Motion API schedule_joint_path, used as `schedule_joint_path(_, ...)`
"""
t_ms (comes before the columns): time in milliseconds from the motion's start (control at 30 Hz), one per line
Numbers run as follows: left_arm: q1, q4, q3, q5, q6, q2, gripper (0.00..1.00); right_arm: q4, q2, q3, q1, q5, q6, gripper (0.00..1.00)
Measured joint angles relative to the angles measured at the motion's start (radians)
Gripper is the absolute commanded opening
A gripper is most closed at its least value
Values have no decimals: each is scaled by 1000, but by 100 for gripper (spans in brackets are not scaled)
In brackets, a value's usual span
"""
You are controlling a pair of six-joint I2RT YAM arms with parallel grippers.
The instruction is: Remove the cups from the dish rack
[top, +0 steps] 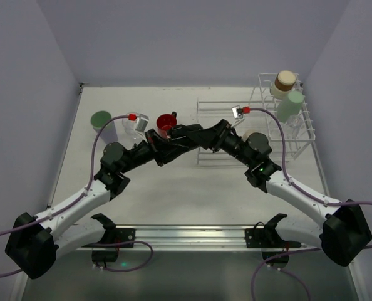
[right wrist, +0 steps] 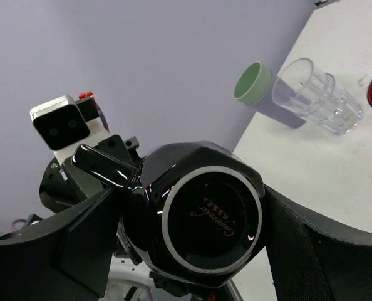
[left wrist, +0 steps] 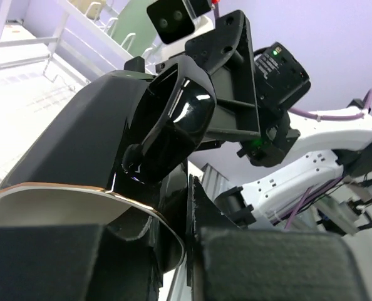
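Handover in progress above the middle of the white worktop (top: 173, 194), just left of the white wire dish rack (top: 218, 108), which is sitting toward the far-right corner

Glossy black ceramic mug with a thin coppery rim line (left wrist: 98, 144) is hanging between the two claws, touching neither worktop nor rack; its long axis is lying roughly level, along the line where the arms are meeting

Right gripper (right wrist: 195, 235) is spanning the mug's body, fingers spread wide with one on each flank and the base disc facing its wrist camera; it reads as carrying the mug

Left gripper (left wrist: 176, 251) is sitting at the mouth end; its pads are standing close together with the mug wall at the rim between them, so this is looking like a pinch on the rim

Standing near the far-left corner: lavender tumbler with green inside (top: 103, 123), clear ribbed glass (right wrist: 314, 94), red mug (top: 166, 122); a pale green cup (top: 290, 103) is waiting in the rack's tall part

Judgement: the coming move is turning on the right claw letting go; the left arm is nearer the standing group, and the mug is needing tipping upright before set-down
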State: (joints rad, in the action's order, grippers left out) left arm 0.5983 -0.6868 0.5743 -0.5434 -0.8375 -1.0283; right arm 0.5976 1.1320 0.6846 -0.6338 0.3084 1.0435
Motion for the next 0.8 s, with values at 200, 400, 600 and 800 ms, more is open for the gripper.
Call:
schedule_joint_path(200,12,117,2,36,83,95,0,31,5,-2,-14,32,4,99)
schedule_joint_path(400,16,546,52,228,241,258,0,-56,-1,-2,-15,50,-71,99)
schedule_joint_path(600,11,1074,207,525,338,332,0,-156,-48,-36,-15,47,-159,99)
schedule_joint_path(800,3,1401,315,752,351,231,0,-303,-142,-68,-15,26,-253,99)
